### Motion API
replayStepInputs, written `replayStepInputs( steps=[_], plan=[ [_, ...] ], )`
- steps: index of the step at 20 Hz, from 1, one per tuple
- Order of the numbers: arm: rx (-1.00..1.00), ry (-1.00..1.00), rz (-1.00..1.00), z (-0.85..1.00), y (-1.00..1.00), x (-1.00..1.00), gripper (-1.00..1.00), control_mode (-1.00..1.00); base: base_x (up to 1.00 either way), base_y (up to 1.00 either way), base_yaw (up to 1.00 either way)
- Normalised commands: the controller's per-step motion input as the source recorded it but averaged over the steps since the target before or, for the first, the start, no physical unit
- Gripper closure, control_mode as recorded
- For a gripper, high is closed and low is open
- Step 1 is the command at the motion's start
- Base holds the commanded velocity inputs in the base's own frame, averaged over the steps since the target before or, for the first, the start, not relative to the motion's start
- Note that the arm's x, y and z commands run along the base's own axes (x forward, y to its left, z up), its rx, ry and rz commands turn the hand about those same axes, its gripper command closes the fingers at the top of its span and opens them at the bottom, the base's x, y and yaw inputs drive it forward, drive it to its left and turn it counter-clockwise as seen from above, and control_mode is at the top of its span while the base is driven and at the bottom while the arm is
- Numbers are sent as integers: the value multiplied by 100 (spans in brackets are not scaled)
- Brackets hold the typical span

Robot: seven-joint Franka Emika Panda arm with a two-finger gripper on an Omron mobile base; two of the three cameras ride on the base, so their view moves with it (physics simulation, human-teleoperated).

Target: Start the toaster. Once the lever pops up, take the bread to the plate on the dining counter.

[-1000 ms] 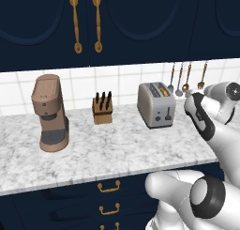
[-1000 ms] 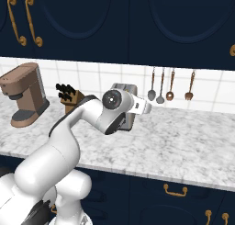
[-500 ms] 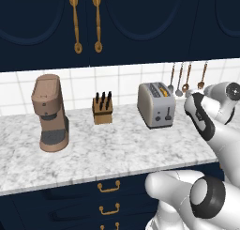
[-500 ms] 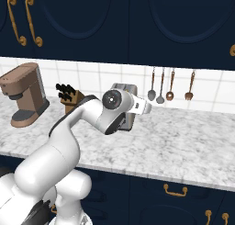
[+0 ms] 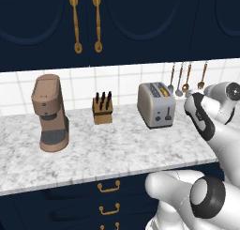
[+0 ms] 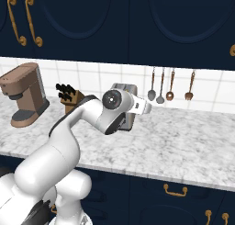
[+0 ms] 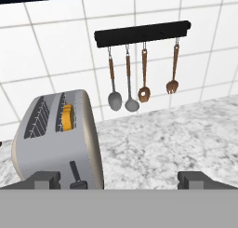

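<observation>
A silver-grey two-slot toaster [image 5: 156,104] stands on the white-grey marble worktop [image 5: 117,151], close to the tiled back wall and well apart from the counter's front edge. From the left base camera its long axis runs from the wall toward the room, with the narrow control face turned forward and slightly toward the arm's side. On that face a small dark lever [image 7: 76,172] sits in a vertical slot beside a round dark knob [image 5: 159,118].

The hand camera looks down on the appliance from in front, and there the slots run away from the lens toward the wall. A golden-tan slice of bread [image 7: 68,117] stands on edge in the slot nearer the utensils, its top showing above the metal and its length following the slot.

The white arm reaches in from the right of the left base view, its gripper [image 7: 119,180] hovering short of the toaster's control face. The two dark fingertips [image 7: 191,177] stand wide apart with nothing between them.

On the wall to the right of the toaster, a black rail [image 7: 142,33] carries four hanging utensils [image 7: 140,78] with wooden handles. To the toaster's left stand a wooden knife block [image 5: 102,109] and, further along, a brown coffee machine [image 5: 49,112]. Navy cabinets with gold handles [image 5: 86,21] hang above the tiles.
</observation>
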Motion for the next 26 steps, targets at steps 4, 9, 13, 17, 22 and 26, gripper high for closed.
replayStepInputs(
  steps=[4, 9, 13, 17, 22, 26],
  plan=[
    [0, 0, 0, 0, 0, 0, -100, -100, 0, 0, 0],
    [0, 0, 0, 0, 0, 0, -100, -100, 0, 0, 0],
    [0, 0, 0, 0, 0, 0, -100, -100, 0, 0, 0],
    [0, 0, 0, 0, 0, 0, -100, -100, 0, 0, 0],
    [0, 0, 0, 0, 0, 0, -100, -100, 0, 0, 0],
    [0, 0, 0, 0, 0, 0, -100, -100, 0, 0, 0]
  ],
)
